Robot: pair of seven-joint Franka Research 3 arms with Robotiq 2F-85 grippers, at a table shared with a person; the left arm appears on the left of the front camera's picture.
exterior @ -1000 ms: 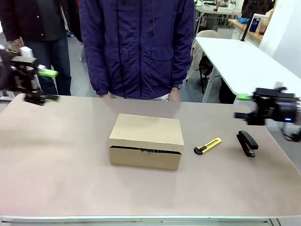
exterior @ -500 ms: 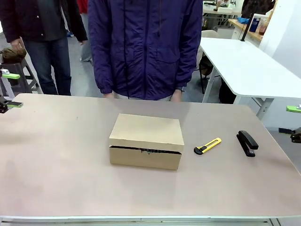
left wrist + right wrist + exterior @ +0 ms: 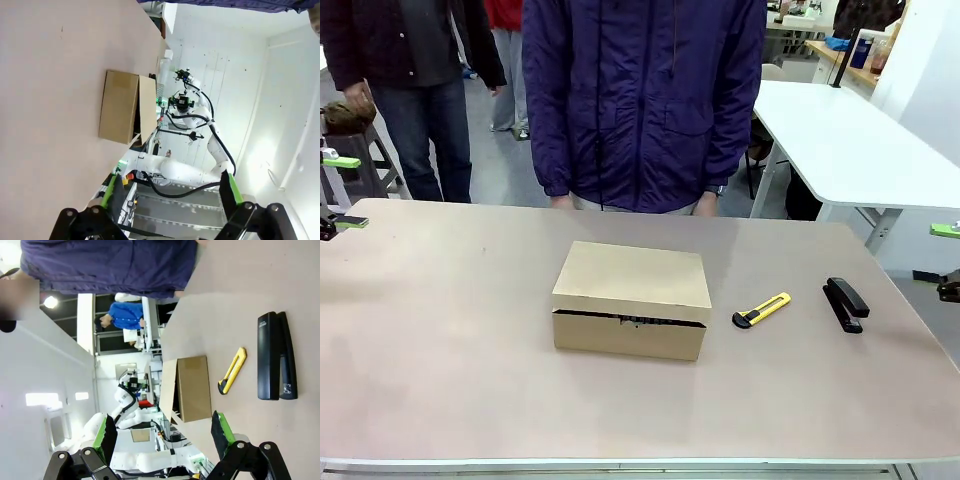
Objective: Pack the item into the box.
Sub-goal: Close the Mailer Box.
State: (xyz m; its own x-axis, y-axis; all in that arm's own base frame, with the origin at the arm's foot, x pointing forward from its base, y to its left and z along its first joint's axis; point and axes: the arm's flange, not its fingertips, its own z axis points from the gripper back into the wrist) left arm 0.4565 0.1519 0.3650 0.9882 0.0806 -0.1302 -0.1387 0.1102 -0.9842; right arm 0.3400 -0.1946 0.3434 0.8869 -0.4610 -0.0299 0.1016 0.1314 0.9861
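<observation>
Front view: cardboard box (image 3: 631, 300) mid-counter, lid down, pouch barely glimpsed inside through the slit. Our left claw (image 3: 170, 192) and right claw (image 3: 162, 432) gape empty. Risk: unlatched flap springs open.

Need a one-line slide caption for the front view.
Closed cardboard box mid-table, yellow utility knife and black stapler to its right, person standing behind.

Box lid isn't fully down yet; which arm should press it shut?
Neither clearly: left gripper and right gripper sit open at opposite table edges, the box between them. Slight lean left: no utility knife or stapler in its path.
</observation>
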